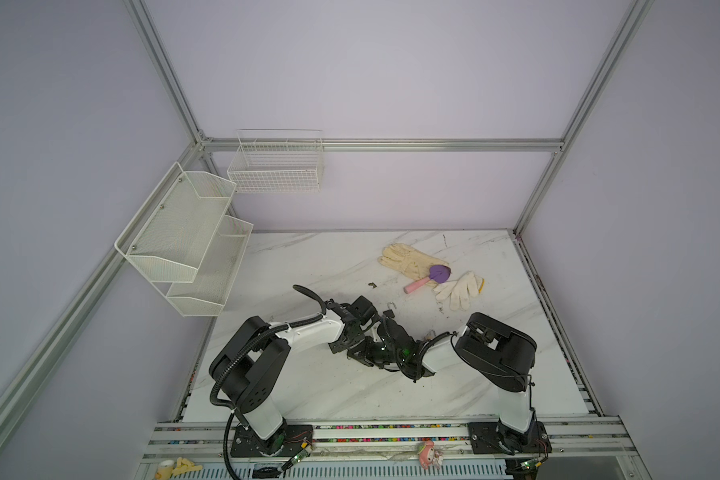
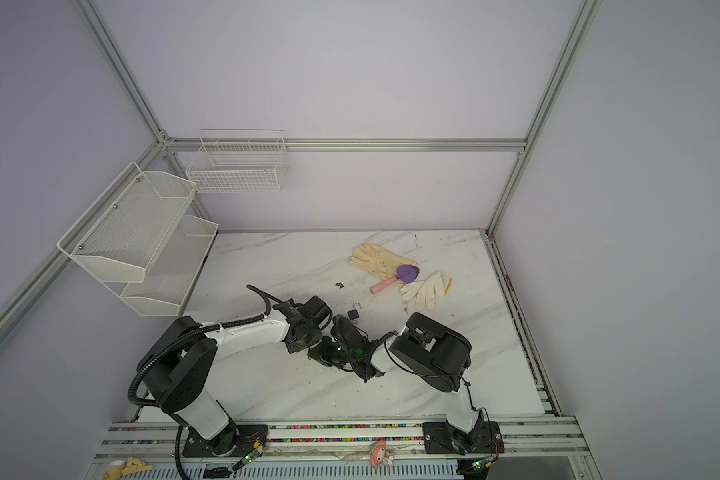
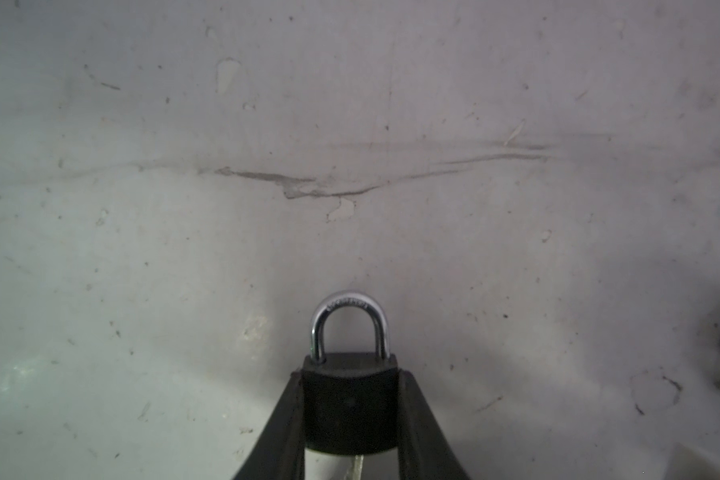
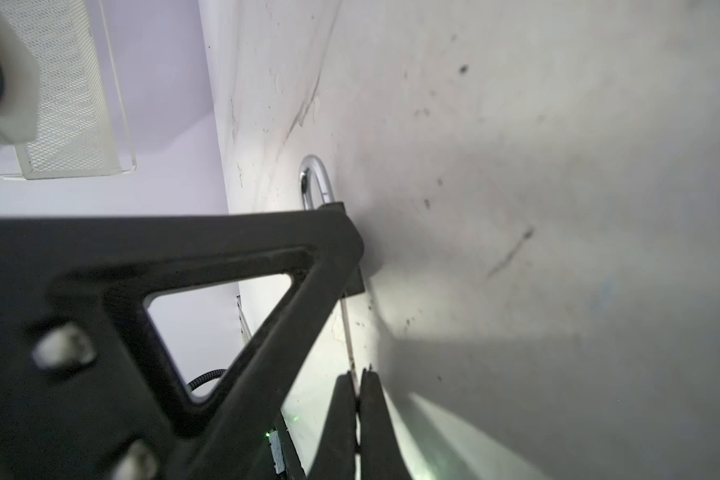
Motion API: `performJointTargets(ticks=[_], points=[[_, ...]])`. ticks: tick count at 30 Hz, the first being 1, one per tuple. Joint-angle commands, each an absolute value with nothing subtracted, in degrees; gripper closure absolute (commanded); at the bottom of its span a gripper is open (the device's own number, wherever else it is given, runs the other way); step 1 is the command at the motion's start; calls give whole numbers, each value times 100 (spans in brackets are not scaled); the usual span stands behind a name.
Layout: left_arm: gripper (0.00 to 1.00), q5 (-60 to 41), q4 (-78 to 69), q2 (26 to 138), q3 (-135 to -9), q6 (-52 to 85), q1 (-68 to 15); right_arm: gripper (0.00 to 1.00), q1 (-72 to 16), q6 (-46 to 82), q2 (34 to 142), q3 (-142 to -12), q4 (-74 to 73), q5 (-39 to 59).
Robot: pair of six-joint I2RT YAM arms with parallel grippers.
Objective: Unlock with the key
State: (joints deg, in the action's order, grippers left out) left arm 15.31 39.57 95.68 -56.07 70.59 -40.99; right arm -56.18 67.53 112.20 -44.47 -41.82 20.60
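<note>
Near the middle of the white marble-patterned bench point(image 1: 308, 266), somewhat toward its front edge, my left gripper point(image 3: 351, 376) is clamped on a small black padlock point(image 3: 350, 409). Its jaws stand partly apart, with one finger flat against each side of the body. The padlock's silver steel shackle point(image 3: 350, 307) points away from my wrist, and both of its legs sit in the body. My right gripper point(image 4: 356, 374), just beside the left, is pinched tight together on a thin silver metal key point(image 4: 348, 332). The blade reaches the underside of the padlock.
</note>
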Motion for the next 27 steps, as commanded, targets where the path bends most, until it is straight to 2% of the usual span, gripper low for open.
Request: performJointTargets(ticks=[1,3,6,9,27], points=[[72,836,4167,9505,-5343,6942,-4211,100,-5511,6972,11302,-4558,-4190,1524],[65,800,4117,9519,-5287,6939,-4210,100,-5511,6994,11303,-4561,-4145,1516],[64,808,4088,9521,-5236,6965,-4203,100,-5511,7051,11313,-4592,-4102,1564],[58,771,3947,9451,-5145,7001,-4147,100,-5511,7082,11281,-4595,-4052,1564],[56,657,3355,9294,-4986,7296,-3661,100,-5520,7100,11273,-4568,-3822,1608]])
